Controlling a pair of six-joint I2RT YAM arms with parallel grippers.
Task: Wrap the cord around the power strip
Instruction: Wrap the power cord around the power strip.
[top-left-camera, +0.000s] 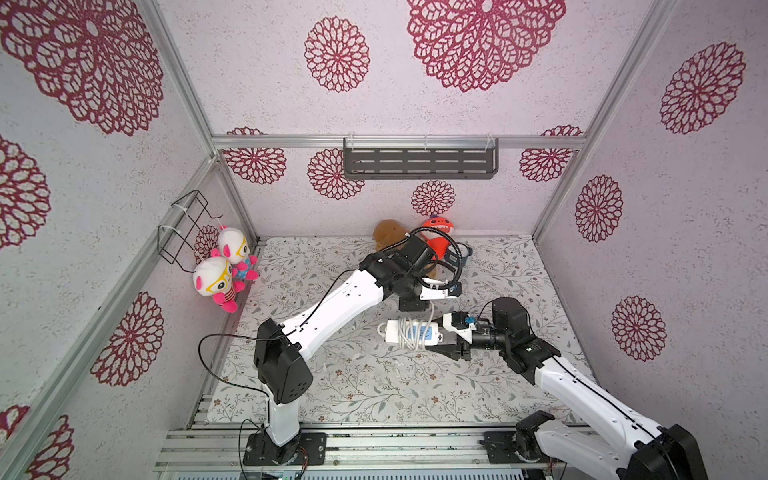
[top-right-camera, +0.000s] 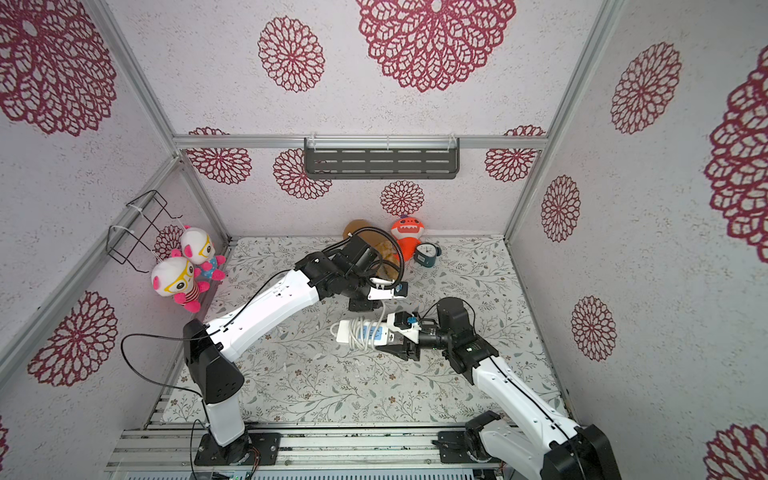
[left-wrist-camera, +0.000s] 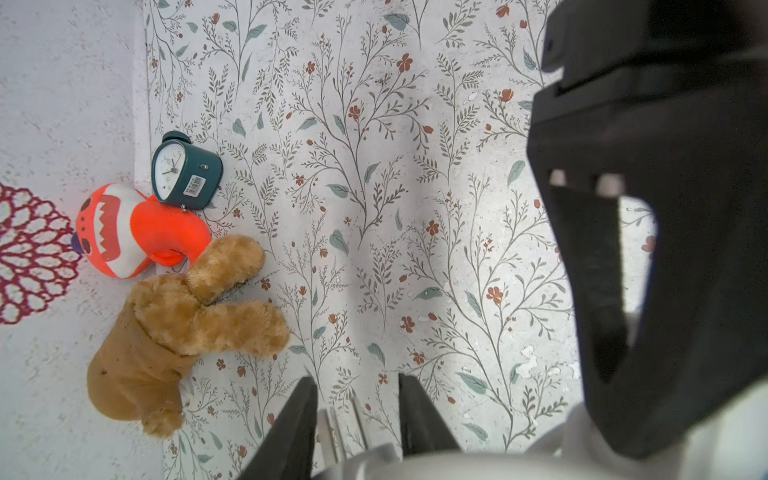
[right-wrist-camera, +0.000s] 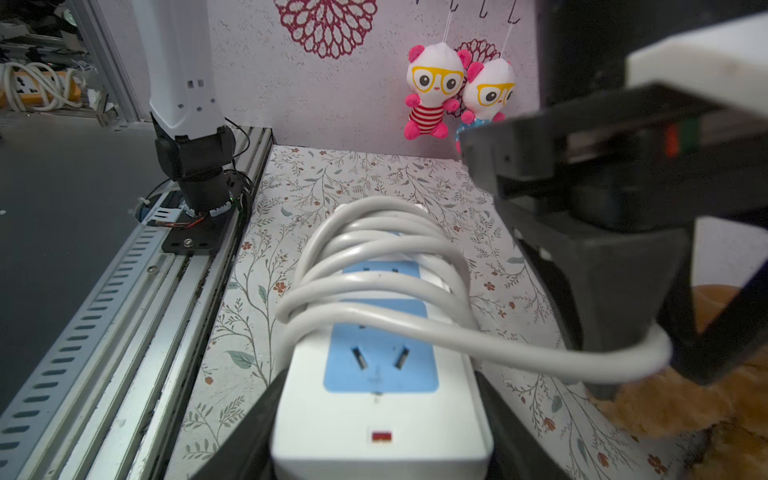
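The white power strip (top-left-camera: 419, 332) (top-right-camera: 372, 332) with light blue socket panels is held up over mid-table. The white cord (right-wrist-camera: 374, 286) is looped round it in several turns. My right gripper (right-wrist-camera: 380, 374) (top-left-camera: 438, 338) is shut on the strip's near end, one finger on each long side. A free length of cord (top-left-camera: 432, 309) rises to my left gripper (top-left-camera: 415, 306) (top-right-camera: 365, 305) just behind the strip. In the left wrist view its jaws (left-wrist-camera: 357, 378) stand apart. The plug's metal prongs (left-wrist-camera: 334, 424) lie between them, with a gap to one finger.
A brown plush (left-wrist-camera: 178, 324), an orange shark plush (left-wrist-camera: 124, 232) and a teal alarm clock (left-wrist-camera: 187, 170) sit against the back wall. Two panda plushies (top-left-camera: 224, 266) hang by a wire basket (top-left-camera: 183, 224) on the left wall. A grey shelf (top-left-camera: 419, 162) hangs high at the back.
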